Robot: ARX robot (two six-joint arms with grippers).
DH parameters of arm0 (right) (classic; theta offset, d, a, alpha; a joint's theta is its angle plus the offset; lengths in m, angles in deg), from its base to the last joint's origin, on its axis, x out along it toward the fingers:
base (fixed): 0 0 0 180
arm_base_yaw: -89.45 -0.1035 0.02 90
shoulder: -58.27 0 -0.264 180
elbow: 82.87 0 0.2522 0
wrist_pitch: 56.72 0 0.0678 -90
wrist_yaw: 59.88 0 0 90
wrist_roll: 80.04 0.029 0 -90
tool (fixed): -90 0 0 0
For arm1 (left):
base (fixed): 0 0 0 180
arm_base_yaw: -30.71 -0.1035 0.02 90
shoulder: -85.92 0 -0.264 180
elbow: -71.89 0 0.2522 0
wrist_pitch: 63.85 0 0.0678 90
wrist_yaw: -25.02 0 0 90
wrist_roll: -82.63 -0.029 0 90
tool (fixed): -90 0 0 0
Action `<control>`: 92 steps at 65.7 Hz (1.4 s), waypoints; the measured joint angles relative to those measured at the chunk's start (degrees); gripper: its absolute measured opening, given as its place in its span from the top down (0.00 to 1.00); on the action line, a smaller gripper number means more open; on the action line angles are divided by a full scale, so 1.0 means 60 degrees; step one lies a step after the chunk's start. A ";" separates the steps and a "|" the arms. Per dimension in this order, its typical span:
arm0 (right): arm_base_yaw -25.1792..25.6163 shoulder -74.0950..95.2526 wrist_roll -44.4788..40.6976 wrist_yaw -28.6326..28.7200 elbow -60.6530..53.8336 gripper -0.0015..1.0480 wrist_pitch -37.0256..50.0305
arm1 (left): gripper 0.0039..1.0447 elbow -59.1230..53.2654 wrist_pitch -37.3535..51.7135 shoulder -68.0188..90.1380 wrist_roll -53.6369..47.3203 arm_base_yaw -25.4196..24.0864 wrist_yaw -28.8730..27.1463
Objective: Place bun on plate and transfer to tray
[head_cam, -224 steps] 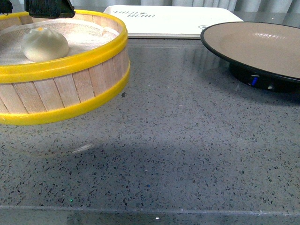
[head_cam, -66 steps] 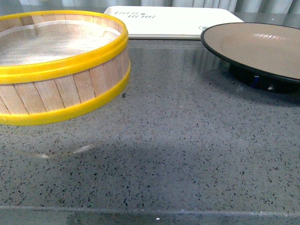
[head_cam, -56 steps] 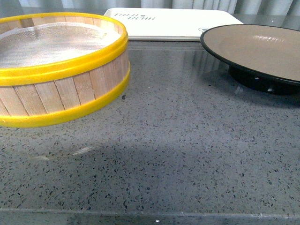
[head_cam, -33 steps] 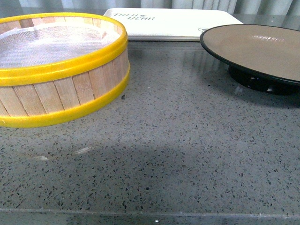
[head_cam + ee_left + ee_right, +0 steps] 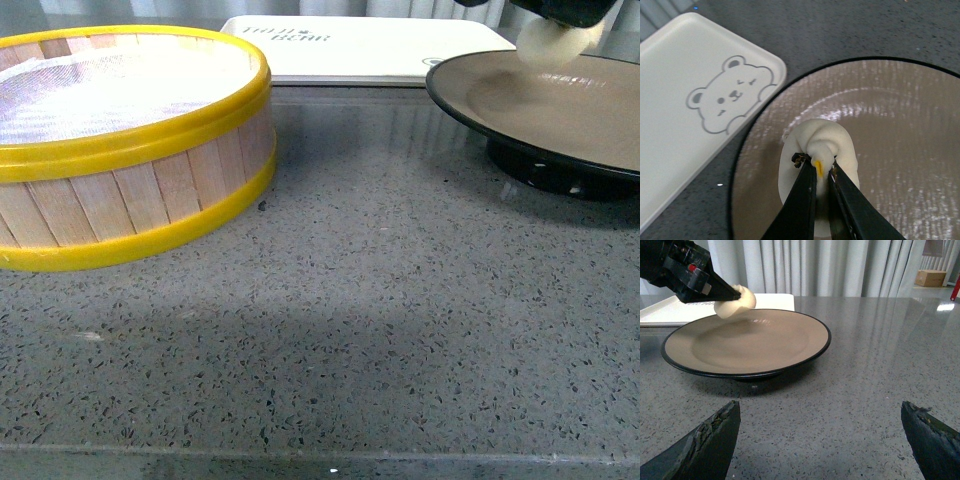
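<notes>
while left gripper (image 5: 819, 170) pinches bun (image 5: 840, 145) above plate (image 5: 900, 130) near its rim, right gripper (image 5: 819, 405) splayed

Speckled grey stone counter (image 5: 380, 330) lies open across the frame's centre and bottom. A yellow-rimmed wooden steamer basket (image 5: 130, 190) blocks the left, a black-rimmed tan round plate (image 5: 580, 120) the upper right.

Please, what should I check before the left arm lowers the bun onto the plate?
1. Left gripper shut on the bun, at its pleated top: ok.
2. Bun above the plate, not the tray: ok.
3. Bun centred over the plate: not ok, it hangs near the rim.
4. Plate bare: ok.
5. Right gripper open, short of the plate: ok.
</notes>
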 joint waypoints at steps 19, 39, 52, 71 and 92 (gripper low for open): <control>0.0000 0.0000 0.0000 0.0000 0.0000 0.09 0.0000 | 0.96 0.0047 -0.0412 0.0219 -0.0284 0.0317 0.0251; 0.0000 0.0000 -0.0004 0.0000 0.0000 0.09 0.0000 | 0.96 -0.0051 -0.0444 0.0331 -0.0412 0.0539 0.0178; 0.0000 0.0000 0.0000 0.0000 0.0000 0.09 0.0000 | 0.96 -0.0087 -0.0430 0.0503 -0.0608 0.0729 -0.0040; 0.0000 0.0000 0.0000 0.0000 0.0000 0.09 0.0000 | 0.60 -0.0076 -0.0412 0.0510 -0.0688 0.0765 -0.0124; 0.0000 0.0000 0.0000 0.0000 0.0000 0.09 0.0000 | 0.14 -0.0036 -0.0455 0.0350 -0.0586 0.0601 -0.0076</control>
